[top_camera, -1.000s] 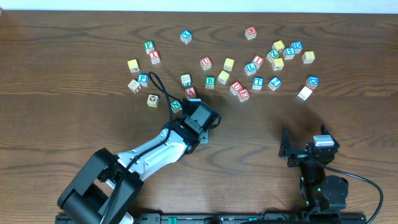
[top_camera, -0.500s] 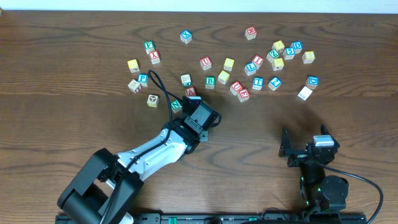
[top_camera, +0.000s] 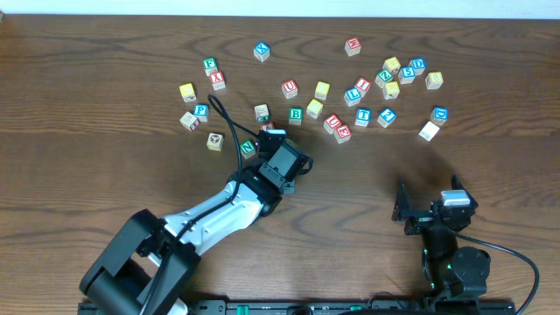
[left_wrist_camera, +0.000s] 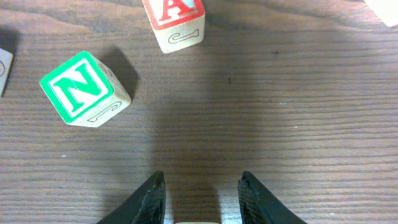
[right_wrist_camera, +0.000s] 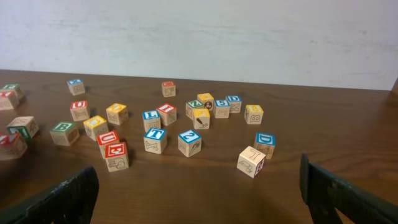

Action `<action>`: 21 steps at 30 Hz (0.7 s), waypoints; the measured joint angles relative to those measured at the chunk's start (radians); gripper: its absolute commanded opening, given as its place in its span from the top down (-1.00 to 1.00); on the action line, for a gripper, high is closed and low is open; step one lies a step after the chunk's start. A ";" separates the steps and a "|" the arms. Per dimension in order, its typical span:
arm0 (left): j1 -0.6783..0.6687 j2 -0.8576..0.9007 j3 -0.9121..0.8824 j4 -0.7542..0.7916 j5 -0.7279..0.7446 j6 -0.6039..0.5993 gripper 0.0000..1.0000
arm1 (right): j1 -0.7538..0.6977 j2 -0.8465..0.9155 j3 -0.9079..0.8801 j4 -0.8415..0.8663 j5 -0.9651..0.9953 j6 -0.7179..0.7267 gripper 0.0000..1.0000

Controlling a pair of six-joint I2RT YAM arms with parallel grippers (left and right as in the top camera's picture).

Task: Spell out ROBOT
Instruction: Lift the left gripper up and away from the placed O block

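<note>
Wooden table (top_camera: 87, 87): N block (left_wrist_camera: 85, 88) and A block (left_wrist_camera: 176, 18) lie before left hand (left_wrist_camera: 202, 180).

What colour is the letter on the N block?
Green, with a green border on a white face. The N block shows best in the left wrist view.

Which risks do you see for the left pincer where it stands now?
1. The open left pincer faces A, with N off to one side. Neither letter is in ROBOT, so it may pick a wrong block.
2. N lies tilted near the line of one finger and might be knocked further away.
3. The arm's cable loops close to P and may drag it.
</note>
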 measured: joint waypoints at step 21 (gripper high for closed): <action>0.000 -0.574 0.001 -0.252 -0.007 0.071 0.25 | 0.000 0.000 0.000 0.000 0.000 0.000 -0.99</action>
